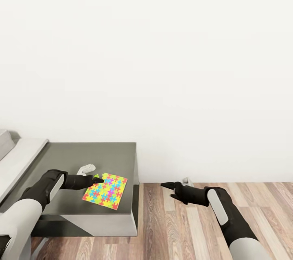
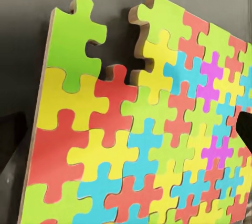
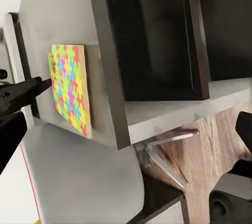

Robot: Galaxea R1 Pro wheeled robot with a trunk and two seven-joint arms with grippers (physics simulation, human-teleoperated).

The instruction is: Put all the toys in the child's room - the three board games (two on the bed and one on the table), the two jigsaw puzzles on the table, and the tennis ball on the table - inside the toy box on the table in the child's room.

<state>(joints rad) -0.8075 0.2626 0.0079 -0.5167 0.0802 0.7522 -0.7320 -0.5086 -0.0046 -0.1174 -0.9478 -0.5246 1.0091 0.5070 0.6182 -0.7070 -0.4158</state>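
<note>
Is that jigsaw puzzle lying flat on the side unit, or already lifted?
Already lifted. The jigsaw puzzle is just above the dark grey side unit near its front corner, with the left gripper at its edge; whether the fingers grip it, cannot tell.

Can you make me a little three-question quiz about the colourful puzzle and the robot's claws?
1. True or false: the jigsaw puzzle lies on the wood floor.
2. Which claw is at the puzzle's edge? A) left claw B) right claw C) neither
3. Fill in: the right claw hangs over the wood ____.

Key:
1. False. The puzzle is just above the dark grey side unit, near its front corner.
2. A. The left claw reaches the puzzle's near corner; whether it grips the puzzle cannot be told.
3. Floor. The right claw is out beside the unit, away from the puzzle.
</note>
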